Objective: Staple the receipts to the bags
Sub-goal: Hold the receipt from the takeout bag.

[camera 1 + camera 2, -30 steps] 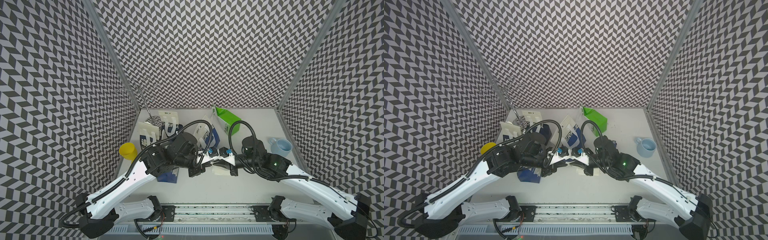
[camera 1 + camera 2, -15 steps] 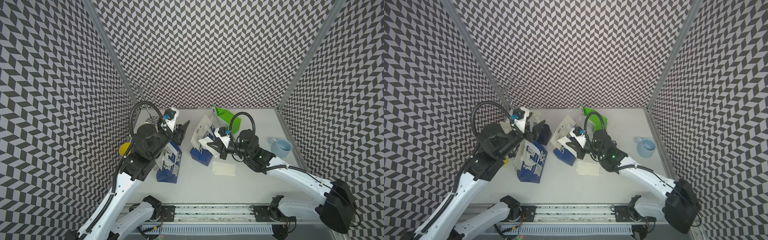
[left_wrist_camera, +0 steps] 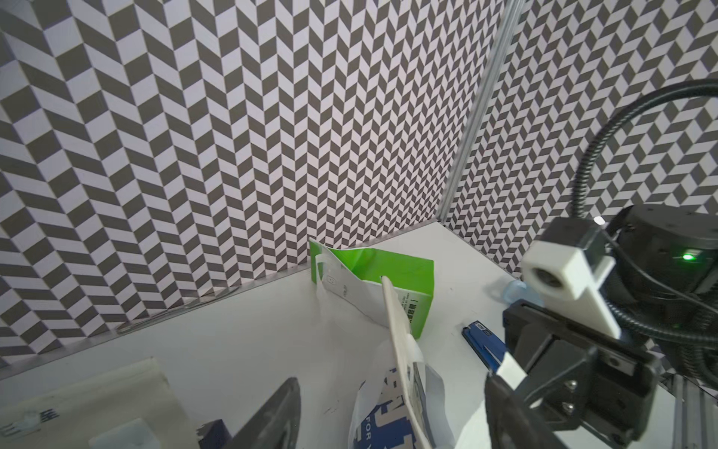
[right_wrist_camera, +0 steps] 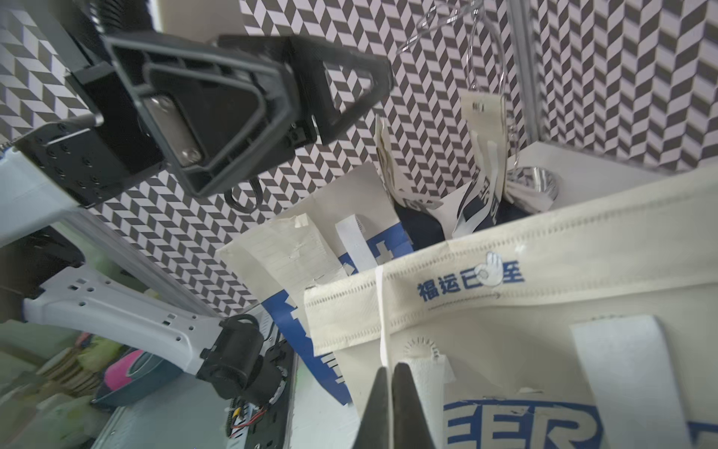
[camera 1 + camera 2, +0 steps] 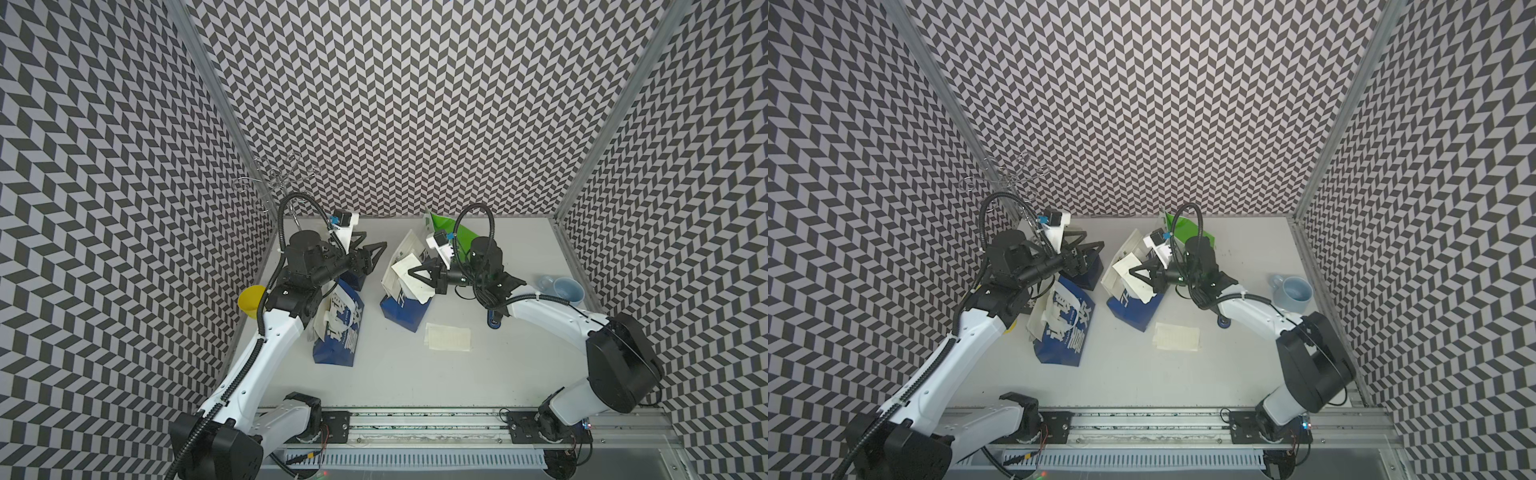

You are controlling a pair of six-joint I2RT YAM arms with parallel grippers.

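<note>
Receipt [image 5: 405, 309] in right jaws (pinched)

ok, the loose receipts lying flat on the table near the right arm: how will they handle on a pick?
The receipts lie flush on the table, so pinching from above probably fails; sliding them first may help. Offset edges suggest several slips, likely to fan apart. Thin paper, so probably floppy and very light.
</note>
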